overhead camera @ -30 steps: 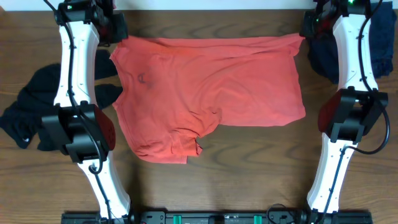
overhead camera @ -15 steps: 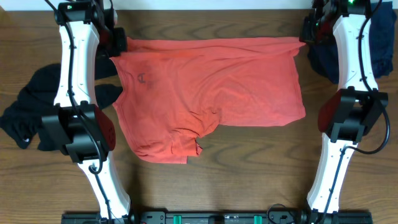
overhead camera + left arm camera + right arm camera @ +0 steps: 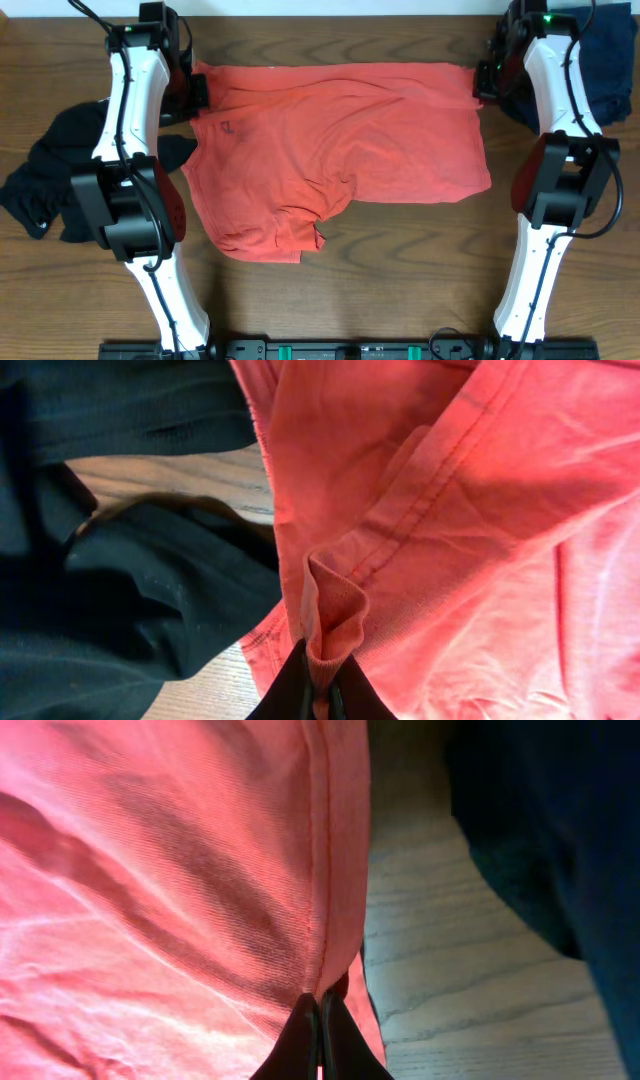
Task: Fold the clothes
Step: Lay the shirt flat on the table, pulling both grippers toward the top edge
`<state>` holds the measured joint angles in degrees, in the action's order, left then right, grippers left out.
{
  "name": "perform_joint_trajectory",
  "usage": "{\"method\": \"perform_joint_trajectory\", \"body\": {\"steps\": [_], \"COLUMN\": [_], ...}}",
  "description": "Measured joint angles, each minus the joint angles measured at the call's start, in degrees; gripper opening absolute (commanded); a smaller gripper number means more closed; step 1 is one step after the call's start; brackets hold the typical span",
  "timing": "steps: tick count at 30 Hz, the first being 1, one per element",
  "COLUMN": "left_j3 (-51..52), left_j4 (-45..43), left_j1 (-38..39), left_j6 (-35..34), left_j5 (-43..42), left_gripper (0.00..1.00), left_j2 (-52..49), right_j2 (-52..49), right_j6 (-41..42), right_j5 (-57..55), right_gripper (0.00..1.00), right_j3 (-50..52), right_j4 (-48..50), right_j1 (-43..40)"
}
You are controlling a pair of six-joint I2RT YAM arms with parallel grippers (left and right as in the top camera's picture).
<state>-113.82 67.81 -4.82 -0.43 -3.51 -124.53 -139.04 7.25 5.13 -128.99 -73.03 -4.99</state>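
Along the bench's far edge, a crumpled coral-red cotton T-shirt point(image 3: 340, 150) lies spread out. The left gripper point(image 3: 318, 682) and right gripper point(image 3: 318, 1022), each pinched tight on a far corner, have drawn slightly nearer, beginning the fold.

1 red shirt point(image 3: 340, 130), 2 dark garments point(image 3: 50, 180).

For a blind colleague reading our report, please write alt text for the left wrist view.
The left gripper is shut on a pinched fold of the red shirt. A black garment lies beside it on the wooden table.
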Motion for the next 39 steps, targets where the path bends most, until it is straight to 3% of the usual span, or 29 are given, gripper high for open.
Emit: {"method": "perform_joint_trajectory", "body": {"steps": [11,18,28,30,33,39], "left_j3": [0.13,0.13,0.13,0.13,0.13,0.11], "left_j4": [-1.81,-4.92,-4.46,-3.63,-3.32,-2.93], "left_j1": [-1.92,-6.14,-5.31,-5.31,-5.31,-5.38], "left_j6": [-1.11,-2.38,-2.56,-2.36,-2.47,-2.78], "left_j5": [5.18,5.31,5.27,5.29,5.42,5.42], "left_gripper": [0.06,0.06,0.06,0.28,0.47,0.52], "left_j2": [0.00,0.00,0.00,0.00,0.00,0.00], "right_j2": [0.00,0.00,0.00,0.00,0.00,0.00], "right_j6": [0.15,0.15,0.15,0.48,0.63,0.61], "right_j5": [-0.76,-0.85,-0.85,-0.87,-1.07,-1.01], "right_gripper": [0.01,0.01,0.03,0.22,0.36,0.36], "right_j3": [0.20,0.20,0.20,0.20,0.20,0.20], "right_j4": [0.48,1.88,2.36,2.36,2.36,2.34], "right_j1": [-1.44,-3.58,-3.52,-3.52,-3.52,-3.54]}}
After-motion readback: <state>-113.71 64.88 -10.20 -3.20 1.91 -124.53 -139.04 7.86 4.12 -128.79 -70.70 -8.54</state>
